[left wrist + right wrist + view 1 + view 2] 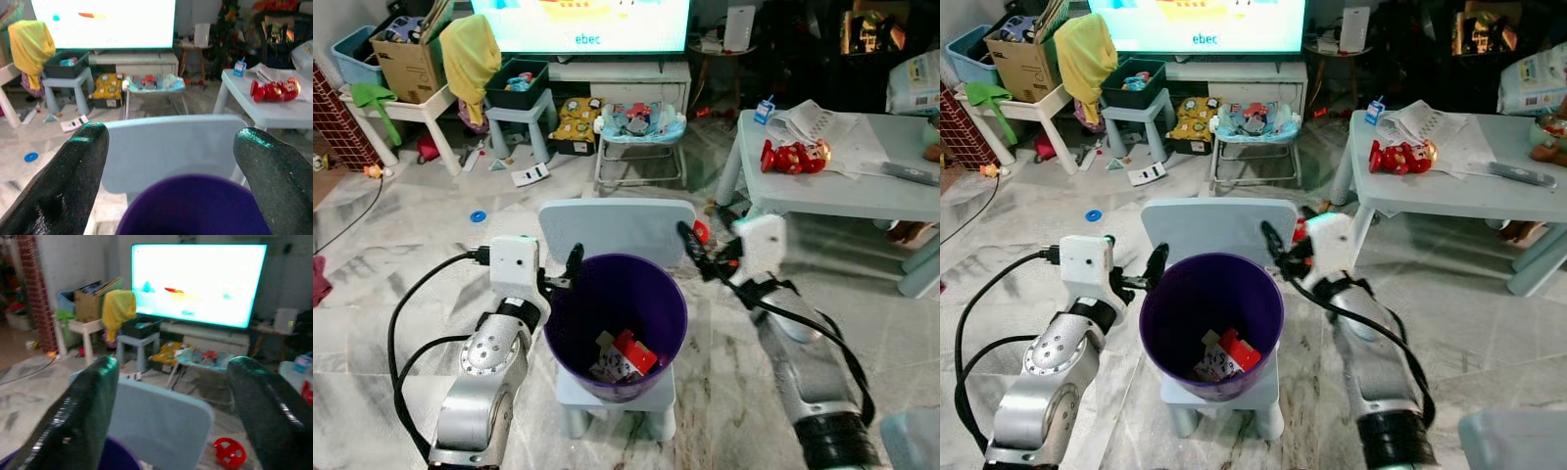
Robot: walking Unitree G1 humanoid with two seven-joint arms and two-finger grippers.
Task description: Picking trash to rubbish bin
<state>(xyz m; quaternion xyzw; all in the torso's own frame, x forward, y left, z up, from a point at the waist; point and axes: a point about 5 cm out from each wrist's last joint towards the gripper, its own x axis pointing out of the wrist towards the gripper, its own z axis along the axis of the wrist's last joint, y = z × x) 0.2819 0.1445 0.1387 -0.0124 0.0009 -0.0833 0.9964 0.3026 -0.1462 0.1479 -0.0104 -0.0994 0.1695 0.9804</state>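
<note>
A purple rubbish bin [576, 338] stands on the seat of a small pale-blue chair [617, 227] right in front of me. Red and white trash packets [626, 354] lie at its bottom. My left gripper [572, 266] is at the bin's left rim, open, with nothing held. In the left wrist view its fingers [73, 181] frame the chair back and the bin's rim [195, 205]. My right gripper [697, 251] hovers at the bin's right rim, open and empty. Its fingers [78, 421] spread wide in the right wrist view.
A pale-blue low table [832, 196] at the right carries a red toy [793, 157] and papers. A small red object [702, 232] lies on the floor by the chair. A baby bouncer [641, 127], stools, boxes and a lit TV stand behind. A blue ring [478, 215] lies on the marble floor.
</note>
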